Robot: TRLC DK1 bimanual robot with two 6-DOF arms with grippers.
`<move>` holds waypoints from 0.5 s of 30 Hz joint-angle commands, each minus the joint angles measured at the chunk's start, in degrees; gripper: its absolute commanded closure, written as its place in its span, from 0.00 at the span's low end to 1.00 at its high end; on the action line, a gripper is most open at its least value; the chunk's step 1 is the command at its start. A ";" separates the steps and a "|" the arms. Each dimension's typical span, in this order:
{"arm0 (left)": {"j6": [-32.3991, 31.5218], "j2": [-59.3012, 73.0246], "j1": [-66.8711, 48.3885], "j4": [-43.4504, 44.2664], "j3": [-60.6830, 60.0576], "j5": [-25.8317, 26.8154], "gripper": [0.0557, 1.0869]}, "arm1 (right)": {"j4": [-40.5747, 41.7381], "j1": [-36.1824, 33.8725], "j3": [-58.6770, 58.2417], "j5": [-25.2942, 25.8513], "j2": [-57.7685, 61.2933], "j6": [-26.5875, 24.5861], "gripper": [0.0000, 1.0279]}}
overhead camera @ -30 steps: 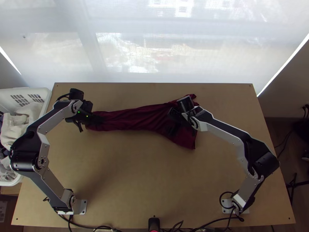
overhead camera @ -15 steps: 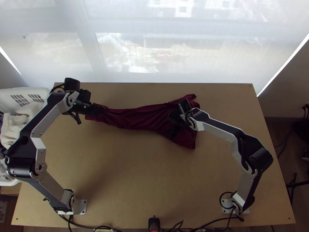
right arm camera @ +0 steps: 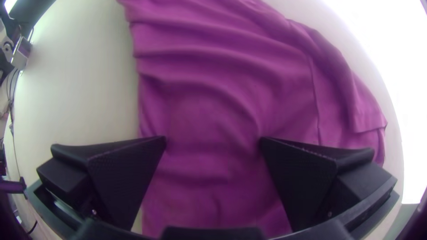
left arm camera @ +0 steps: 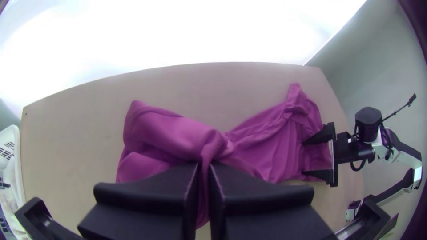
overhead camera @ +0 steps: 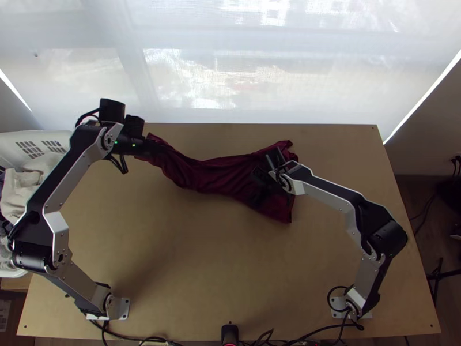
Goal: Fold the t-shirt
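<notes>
- Top view: since the earlier frames, the left gripper (overhead camera: 153, 149) has shifted toward the table's far edge, carrying the narrow end of the t-shirt (overhead camera: 213, 173) with it; the wide end, beneath the right gripper (overhead camera: 254, 185), lies as before.
- Top view: dark red cloth runs between the two grippers, gathered lengthwise into a sagging band beside the left gripper and fanning out toward the right one. Black fingers against the dark cloth are hard to separate, and the garment's parts cannot be told with certainty. Beyond the left arm stands a white plastic basket (overhead camera: 34, 134) with slotted walls, cut off by the view's edge and holding pale, crumpled fabrics. Beneath all lies the smooth, light wooden table (overhead camera: 201, 277).
- Left wrist view: the left gripper (left arm camera: 204, 165) has its flat, wide fingers pressed together on a pinched ridge of the t-shirt, a strip of which shows between them. Soft, rounded folds billow to one side of this grip; on the other, the cloth narrows, then widens toward the right gripper. Fabric directly beneath the fingers is hidden.
- Right wrist view: the right gripper (right arm camera: 213, 140) has its fingers spread well apart, with the wide end of the t-shirt between and beyond them. Whether the tips touch it cannot be told. Shallow, curved wrinkles cross the thin, matte fabric; near one finger run a fine straight seam and a doubled, hem-like edge. Cloth passes out of view beyond the fingertips.
</notes>
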 commanded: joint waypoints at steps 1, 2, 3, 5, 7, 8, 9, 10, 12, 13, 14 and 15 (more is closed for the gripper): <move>-0.09 0.89 -4.24 1.32 5.00 0.66 0.97 | -3.97 -1.16 0.95 0.01 -7.53 0.98 0.04; -0.26 1.24 -4.94 1.40 5.79 0.92 0.97 | -4.67 -2.04 1.13 0.01 -9.47 1.16 0.04; -0.44 1.50 -5.65 1.67 6.49 1.27 0.97 | -5.20 -2.83 1.13 0.01 -11.49 1.16 0.04; -1.06 1.94 -7.41 2.63 7.73 1.36 0.97 | -6.43 -4.76 1.04 0.01 -15.44 1.07 0.04; -1.06 3.08 -9.25 2.72 9.48 1.45 0.97 | -8.10 -6.61 1.39 0.01 -18.61 0.90 0.04; -1.14 3.61 -10.22 2.81 10.36 1.45 0.97 | -8.98 -7.31 1.56 0.01 -20.10 0.81 0.04; -1.14 4.23 -11.18 2.81 11.15 1.54 0.97 | -9.94 -8.19 1.74 0.01 -21.68 0.81 0.04; -1.14 4.75 -12.24 2.81 11.94 1.45 0.97 | -10.82 -8.98 1.74 0.01 -23.09 0.72 0.04; -1.23 6.16 -14.09 2.90 13.79 1.54 0.97 | -12.49 -10.56 1.74 0.01 -26.08 0.81 0.04; -1.49 6.78 -14.96 3.34 14.58 1.54 0.97 | -13.37 -11.44 1.65 0.01 -27.57 0.81 0.04; -1.85 7.48 -15.76 4.13 15.20 1.54 0.97 | -14.07 -12.14 1.39 0.01 -28.98 0.90 0.04; -2.11 8.27 -16.72 4.57 15.81 1.54 0.97 | -14.78 -12.76 1.04 0.01 -30.30 0.98 0.04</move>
